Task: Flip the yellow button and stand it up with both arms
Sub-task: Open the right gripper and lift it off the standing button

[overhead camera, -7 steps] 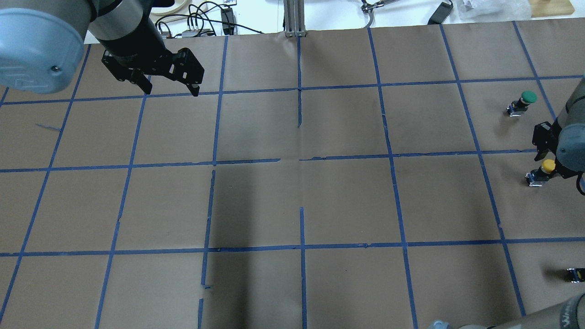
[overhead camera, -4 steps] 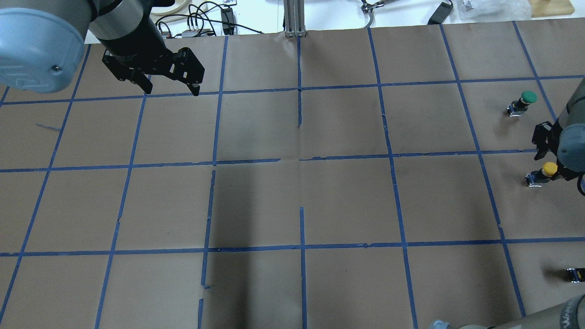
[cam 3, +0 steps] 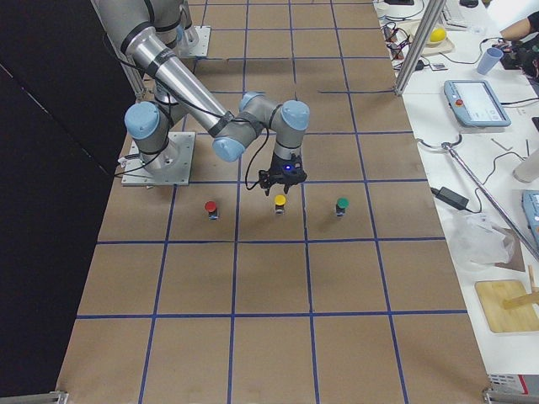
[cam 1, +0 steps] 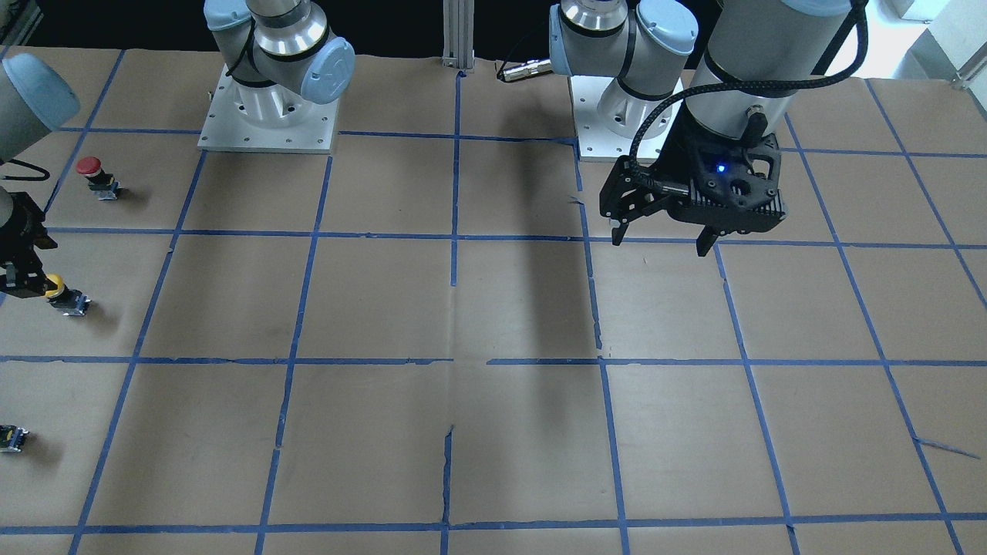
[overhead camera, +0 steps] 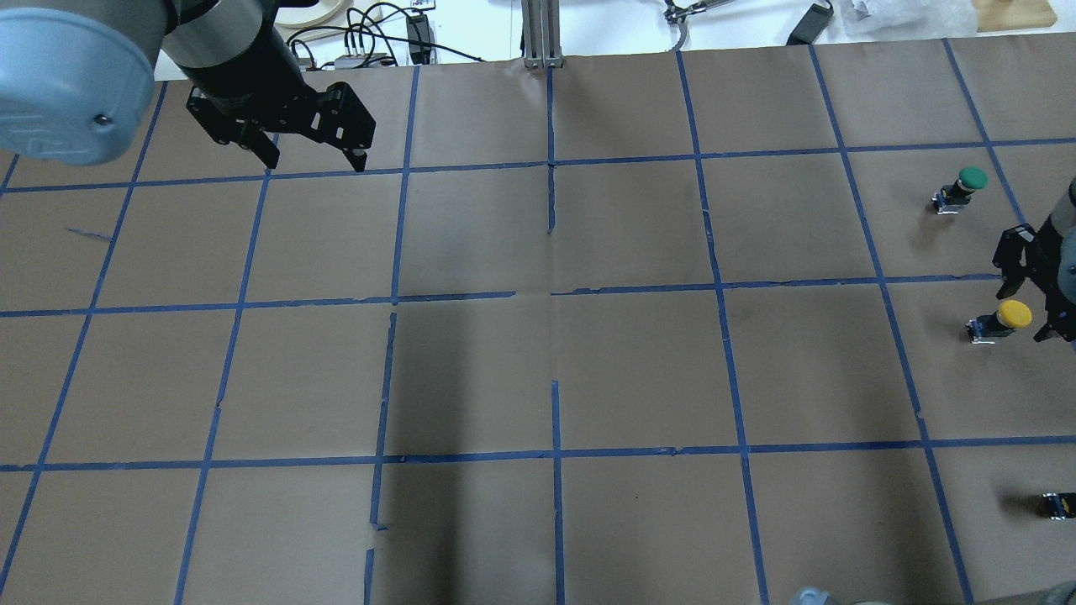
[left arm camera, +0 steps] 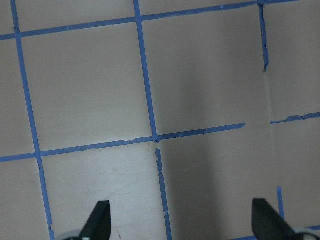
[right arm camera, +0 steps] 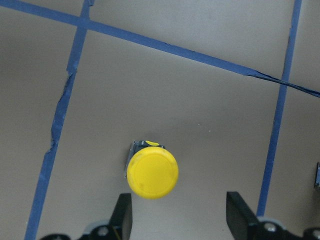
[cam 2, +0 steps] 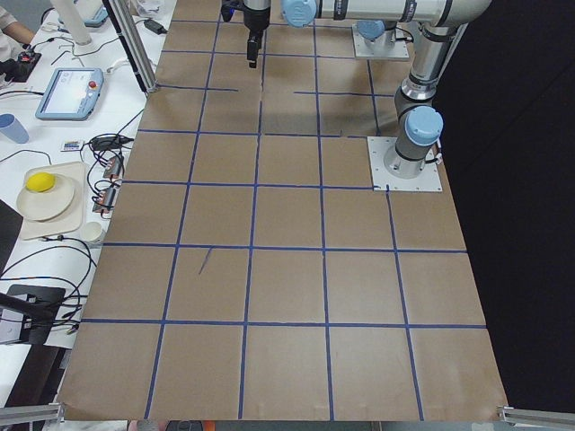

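The yellow button (overhead camera: 1013, 314) stands cap up on the brown paper at the table's right edge. It also shows in the front view (cam 1: 55, 291), the right-side view (cam 3: 280, 201) and the right wrist view (right arm camera: 152, 171). My right gripper (overhead camera: 1027, 296) hangs open and empty just above it. In the right wrist view the two fingers (right arm camera: 123, 216) flank the cap without touching it. My left gripper (overhead camera: 317, 161) is open and empty, raised over the far left of the table. It also shows in the front view (cam 1: 660, 245) and the left wrist view (left arm camera: 182, 220).
A green-capped button (overhead camera: 963, 188) stands beyond the yellow one. A red-capped button (cam 1: 96, 176) stands on its near side, toward the robot's base. Its cap is cut off at the right edge of the overhead view. Blue tape lines grid the paper.
My right gripper has shifted toward the right edge of the overhead view, uncovering the whole yellow cap. The button stays almost in place. My left gripper has stayed in place.
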Robot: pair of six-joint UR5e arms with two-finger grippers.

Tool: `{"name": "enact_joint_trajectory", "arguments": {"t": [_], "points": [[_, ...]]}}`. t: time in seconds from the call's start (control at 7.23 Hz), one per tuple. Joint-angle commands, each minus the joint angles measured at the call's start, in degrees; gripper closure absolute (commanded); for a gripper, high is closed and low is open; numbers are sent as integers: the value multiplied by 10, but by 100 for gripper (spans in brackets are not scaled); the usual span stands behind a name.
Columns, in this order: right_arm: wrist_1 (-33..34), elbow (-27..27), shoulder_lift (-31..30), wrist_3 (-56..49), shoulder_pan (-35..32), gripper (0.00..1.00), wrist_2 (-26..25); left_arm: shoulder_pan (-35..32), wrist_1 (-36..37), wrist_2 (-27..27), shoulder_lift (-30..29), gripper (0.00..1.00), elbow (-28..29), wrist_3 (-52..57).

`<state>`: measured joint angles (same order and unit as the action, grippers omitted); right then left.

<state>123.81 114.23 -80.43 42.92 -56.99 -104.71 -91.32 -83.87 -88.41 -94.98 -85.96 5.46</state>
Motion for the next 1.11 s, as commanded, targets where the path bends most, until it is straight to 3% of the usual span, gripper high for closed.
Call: {"name": "enact_joint_trajectory", "arguments": {"t": [0.0, 0.14, 0.28, 0.55, 0.83, 0.97], "points": [[-12, -21, -15, -3, -1, 11, 2, 1, -1, -1, -1, 0, 3, 0], [-14, -43, -17, -38, -3, 0, 13, 1, -1, 0, -1, 0, 4, 0], [-20, -65, -26, -89, -7, 0, 38, 0, -1, 0, -1, 0, 4, 0], [-148, -126, -26, -108, -56, 0, 49, 1, 0, 0, -1, 0, 4, 0], [-235, -181, -32, -122, -126, 0, 74, 1, -1, 0, -1, 0, 4, 0], [-261, -192, -39, -183, -136, 0, 129, 1, -1, 0, -1, 0, 3, 0]]}}
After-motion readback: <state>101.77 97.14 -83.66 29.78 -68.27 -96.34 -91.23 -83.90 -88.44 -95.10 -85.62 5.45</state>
